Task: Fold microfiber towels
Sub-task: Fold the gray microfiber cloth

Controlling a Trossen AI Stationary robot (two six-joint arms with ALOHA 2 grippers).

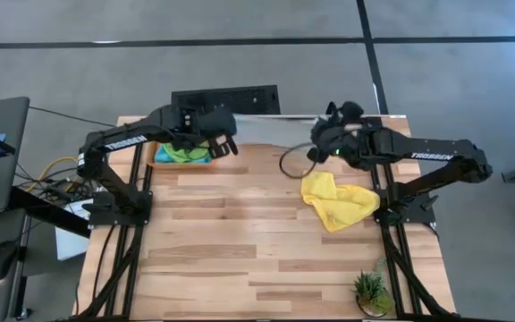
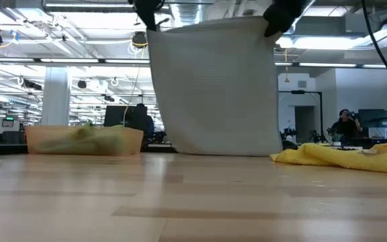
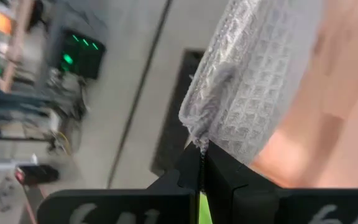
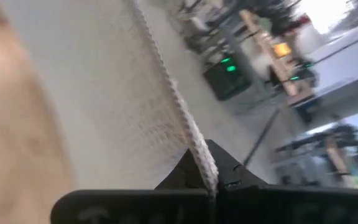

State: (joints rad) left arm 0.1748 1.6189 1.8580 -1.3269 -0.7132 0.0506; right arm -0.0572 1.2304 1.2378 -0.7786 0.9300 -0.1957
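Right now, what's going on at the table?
Both arms hold the light grey towel up by its top corners at the table's far edge, left gripper and right gripper each shut on a corner. It hangs flat, its bottom edge near the wood. A crumpled yellow towel waits on the right; a bin of towels sits left.

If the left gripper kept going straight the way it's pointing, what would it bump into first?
Probably just the light grey towel the left gripper is pinching, which hangs right ahead of it. Beyond lie open floor and a dark strip, depth unclear.
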